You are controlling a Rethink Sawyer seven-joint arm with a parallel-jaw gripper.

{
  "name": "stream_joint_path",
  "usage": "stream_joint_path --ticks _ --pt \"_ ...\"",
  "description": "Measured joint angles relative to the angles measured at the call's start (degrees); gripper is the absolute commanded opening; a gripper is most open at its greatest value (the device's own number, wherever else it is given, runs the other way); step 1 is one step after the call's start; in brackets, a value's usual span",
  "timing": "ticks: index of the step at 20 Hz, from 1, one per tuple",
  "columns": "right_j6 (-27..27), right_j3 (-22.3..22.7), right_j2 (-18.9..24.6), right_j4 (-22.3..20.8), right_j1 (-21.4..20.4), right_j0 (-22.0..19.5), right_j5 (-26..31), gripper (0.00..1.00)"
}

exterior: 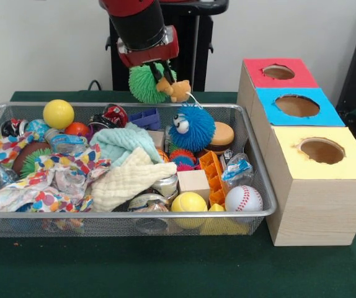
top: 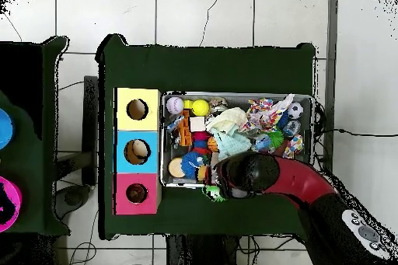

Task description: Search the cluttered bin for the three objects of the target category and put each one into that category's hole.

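My gripper (exterior: pixel 159 76) is shut on the green spiky puffball (exterior: pixel 144 82) and holds it above the far rim of the wire mesh bin (exterior: pixel 134 215). A small orange-tan plush (exterior: pixel 177 90), likely the tiger, hangs at the fingertips against the puffball; I cannot see its stripes. The blue puffball with googly eyes (exterior: pixel 192 128) sits in the bin just below. The red-topped box's hole (exterior: pixel 278 72) is to the right, at the far end of the row. In the overhead view the green puffball (top: pixel 213 193) shows beside the arm, outside the bin's rim (top: pixel 237 95), right of the red box's hole (top: pixel 137 193).
The blue-topped box (exterior: pixel 297 105) and the yellow-topped box (exterior: pixel 322 151) stand next to the red one. The bin holds yellow balls (exterior: pixel 58 113), a white baseball (exterior: pixel 244 198), cloths (exterior: pixel 128 180), a wooden block (exterior: pixel 194 182) and other clutter. The black pedestal (exterior: pixel 193 56) stands behind.
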Motion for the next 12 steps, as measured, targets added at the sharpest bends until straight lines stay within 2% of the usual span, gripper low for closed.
stream_joint_path --ticks 7,12 --pt "0.0 2.27 3.86 3.33 -0.62 -2.57 -4.06 0.0" --pt "0.0 3.74 7.41 5.97 -0.62 -3.72 -10.42 0.0"
